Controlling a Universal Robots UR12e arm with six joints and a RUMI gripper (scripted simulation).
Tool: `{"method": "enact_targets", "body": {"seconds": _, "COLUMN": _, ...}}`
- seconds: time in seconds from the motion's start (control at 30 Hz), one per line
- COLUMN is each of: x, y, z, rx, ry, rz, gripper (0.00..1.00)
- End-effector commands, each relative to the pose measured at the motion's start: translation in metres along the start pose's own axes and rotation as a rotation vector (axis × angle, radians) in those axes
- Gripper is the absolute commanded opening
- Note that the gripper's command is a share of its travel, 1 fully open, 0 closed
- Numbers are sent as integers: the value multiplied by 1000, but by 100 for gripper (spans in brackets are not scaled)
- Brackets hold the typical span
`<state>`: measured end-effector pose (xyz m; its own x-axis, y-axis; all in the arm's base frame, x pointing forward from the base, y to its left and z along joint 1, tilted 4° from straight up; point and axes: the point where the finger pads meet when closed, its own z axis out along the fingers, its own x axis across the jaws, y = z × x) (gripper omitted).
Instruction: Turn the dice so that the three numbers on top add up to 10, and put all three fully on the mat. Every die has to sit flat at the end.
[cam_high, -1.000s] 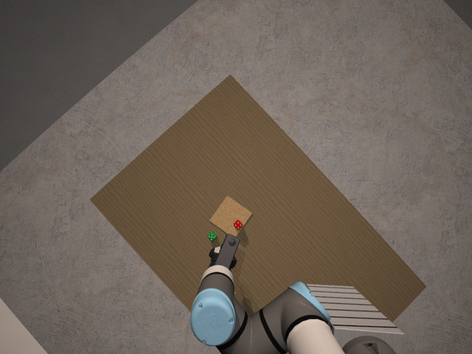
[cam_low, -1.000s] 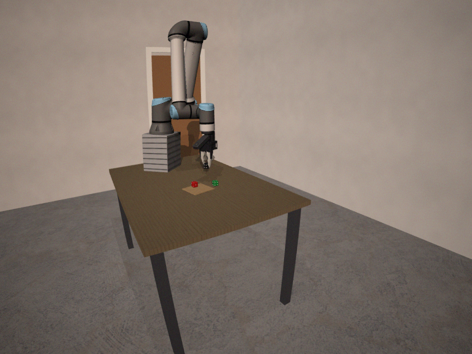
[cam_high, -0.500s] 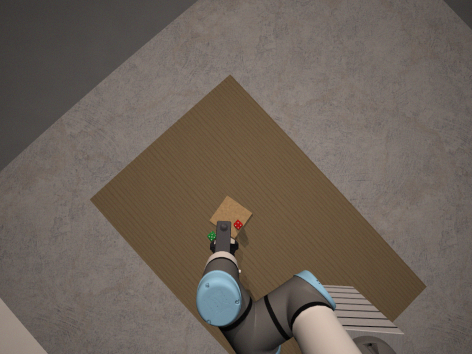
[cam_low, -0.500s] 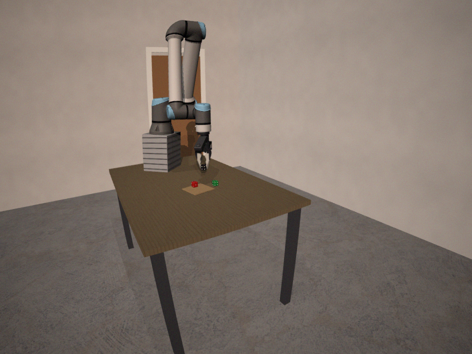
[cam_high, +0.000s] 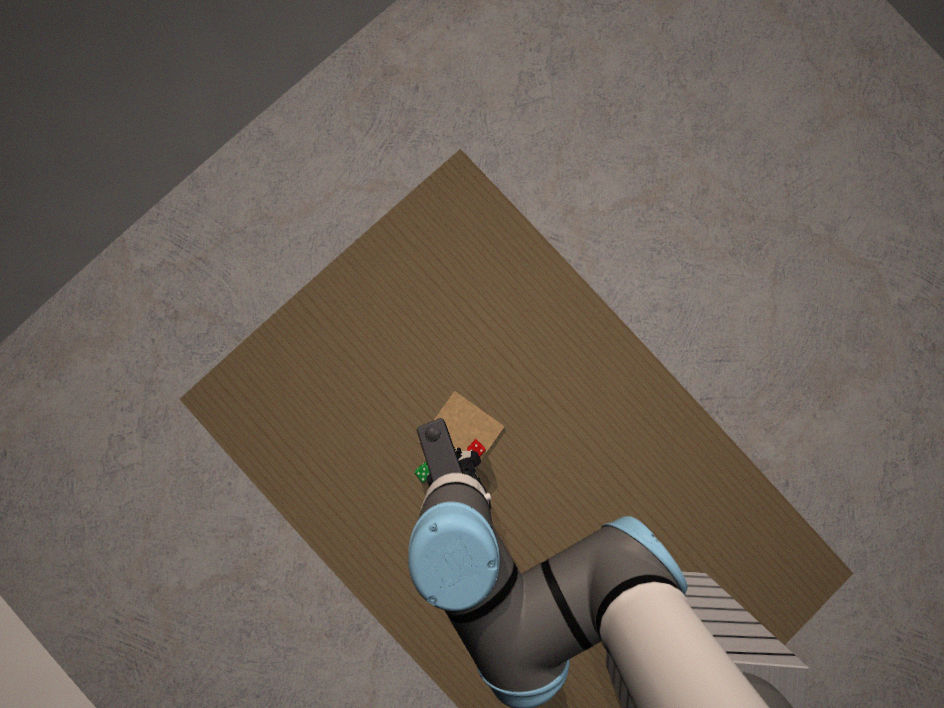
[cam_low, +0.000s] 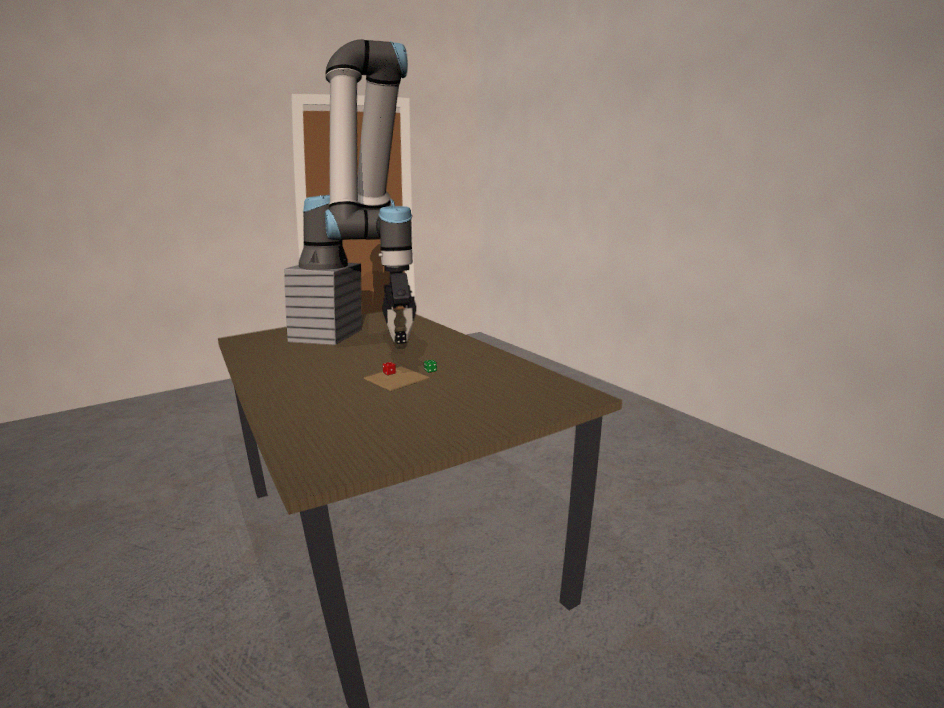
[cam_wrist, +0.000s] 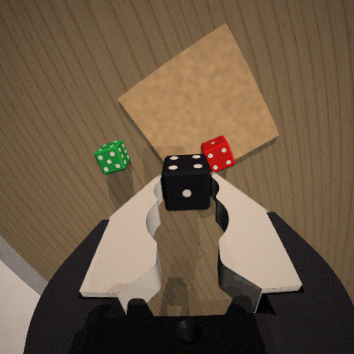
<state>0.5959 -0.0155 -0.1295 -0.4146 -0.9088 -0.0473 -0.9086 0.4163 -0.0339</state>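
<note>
My gripper (cam_low: 400, 333) (cam_wrist: 186, 176) is shut on the black die (cam_low: 401, 339) (cam_wrist: 186, 192) and holds it above the table, behind the mat in the exterior view. The wrist view shows one pip on the die's near face and four on the other visible face. In the top view the arm hides most of the gripper and the black die. The red die (cam_high: 476, 447) (cam_low: 388, 368) (cam_wrist: 219, 154) sits on the tan mat (cam_high: 472, 415) (cam_low: 394, 381) (cam_wrist: 200, 85) near its edge, four pips up. The green die (cam_high: 422, 473) (cam_low: 430, 366) (cam_wrist: 112, 157) lies on the table beside the mat, five pips up.
The wooden table (cam_high: 457, 266) (cam_low: 457, 426) bears the mat and the two resting dice. The striped robot pedestal (cam_high: 732, 617) (cam_low: 311, 304) stands at the table's far end in the exterior view. The red die is close to the held die in the wrist view.
</note>
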Motion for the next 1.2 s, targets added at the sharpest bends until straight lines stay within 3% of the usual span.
{"method": "enact_targets", "body": {"seconds": 0.0, "x": 9, "y": -10, "z": -1, "rx": -1, "ry": -8, "rz": -157, "gripper": 10}}
{"method": "enact_targets", "body": {"seconds": 0.47, "x": 21, "y": -21, "z": -1, "rx": -1, "ry": -8, "rz": -332, "gripper": 10}}
{"method": "enact_targets", "body": {"seconds": 1.17, "x": 22, "y": -22, "z": -1, "rx": -1, "ry": -8, "rz": -345, "gripper": 10}}
